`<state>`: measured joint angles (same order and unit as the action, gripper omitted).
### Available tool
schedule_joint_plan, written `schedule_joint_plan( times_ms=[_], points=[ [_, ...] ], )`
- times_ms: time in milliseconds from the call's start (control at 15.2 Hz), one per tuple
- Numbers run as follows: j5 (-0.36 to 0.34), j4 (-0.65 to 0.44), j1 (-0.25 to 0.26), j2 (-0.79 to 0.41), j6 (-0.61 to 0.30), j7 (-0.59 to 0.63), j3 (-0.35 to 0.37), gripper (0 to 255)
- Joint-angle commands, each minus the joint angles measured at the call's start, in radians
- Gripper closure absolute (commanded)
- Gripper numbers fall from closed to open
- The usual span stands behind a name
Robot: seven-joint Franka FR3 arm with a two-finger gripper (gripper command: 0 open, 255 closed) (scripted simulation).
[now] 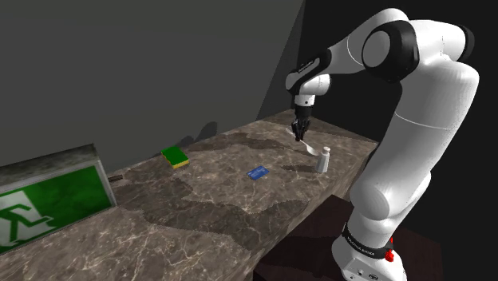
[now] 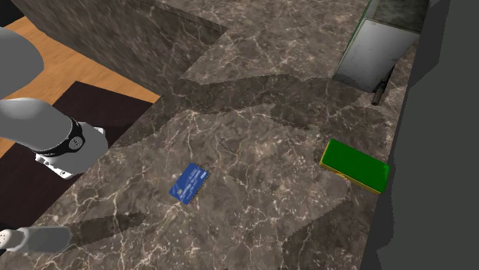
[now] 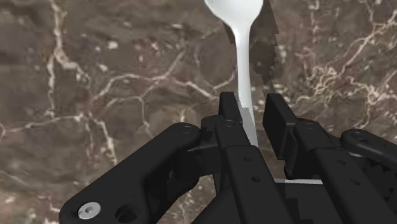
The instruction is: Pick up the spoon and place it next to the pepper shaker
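in the shoulder view, your gripper [image 1: 300, 132] is open around the spoon [image 1: 308, 149]; it is pointing to 5 o'clock, toward the pepper shaker [image 1: 322, 160].

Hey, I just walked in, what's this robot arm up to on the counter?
The white arm's black two-finger gripper is partly open around the handle of a white spoon, with the spoon's bowl pointing away from the fingers. The gripper hangs over the dark brown marble counter, close to a small pale pepper shaker that stands upright. The spoon lies on the counter. A green sponge and a blue card lie further along the counter.
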<state>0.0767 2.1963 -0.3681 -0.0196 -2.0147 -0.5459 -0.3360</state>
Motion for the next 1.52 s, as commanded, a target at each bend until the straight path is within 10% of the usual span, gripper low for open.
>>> schedule_joint_plan(
  times_ms=[0,660,726,1452],
  points=[
    [0.005,0.015,-0.001,-0.013,-0.027,-0.006,-0.001,255],
    [0.016,0.031,-0.002,-0.036,-0.065,-0.015,0.000,255],
    [0.015,0.032,-0.002,-0.036,-0.065,-0.015,0.000,0],
    [-0.005,-0.060,-0.004,0.002,0.062,-0.002,-0.004,0]
  ],
)
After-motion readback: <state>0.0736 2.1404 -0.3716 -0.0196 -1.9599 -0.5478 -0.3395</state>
